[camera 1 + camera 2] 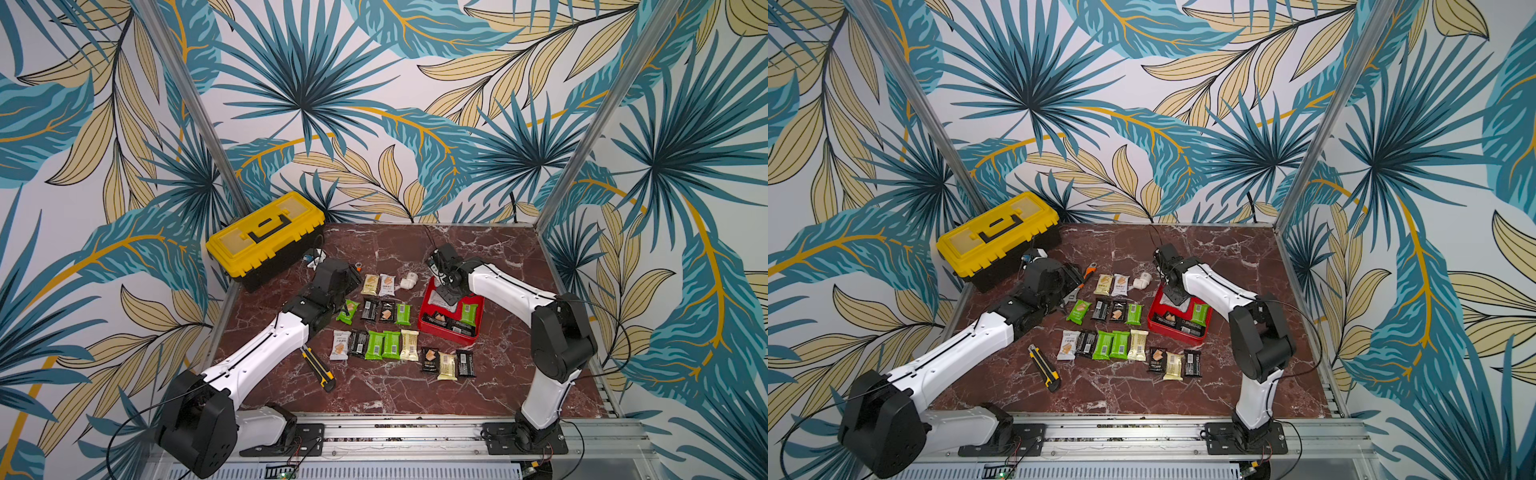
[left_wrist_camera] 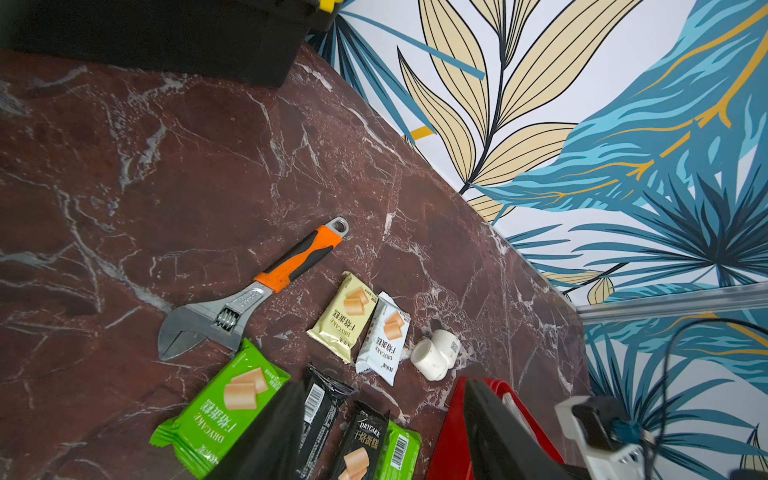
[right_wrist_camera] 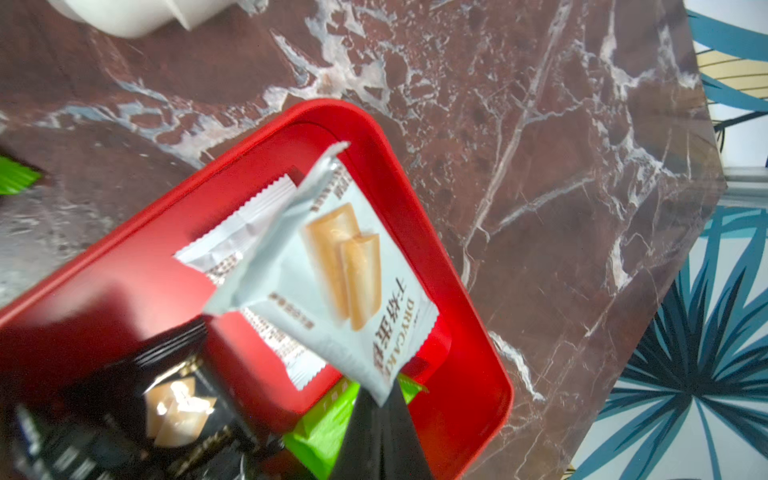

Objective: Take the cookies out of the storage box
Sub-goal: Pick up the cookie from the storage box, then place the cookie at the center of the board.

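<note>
A white cookie (image 3: pixel 332 286) was pinched by its corner in the right gripper (image 3: pixel 376 401). Lifting from the storage box (image 3: pixel 469 332) was thus prepared.

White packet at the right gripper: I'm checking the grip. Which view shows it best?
The right wrist view: the white packet fills the frame, one corner pinched in the shut right gripper, over the storage box. Both top views show only a small pale patch under the gripper. The left wrist view hardly shows it.

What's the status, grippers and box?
Right gripper shut on pale wrapped cookie packet, held over shallow red square box. Left gripper open, empty. Black packet, green packet inside. No obstruction seen.
</note>
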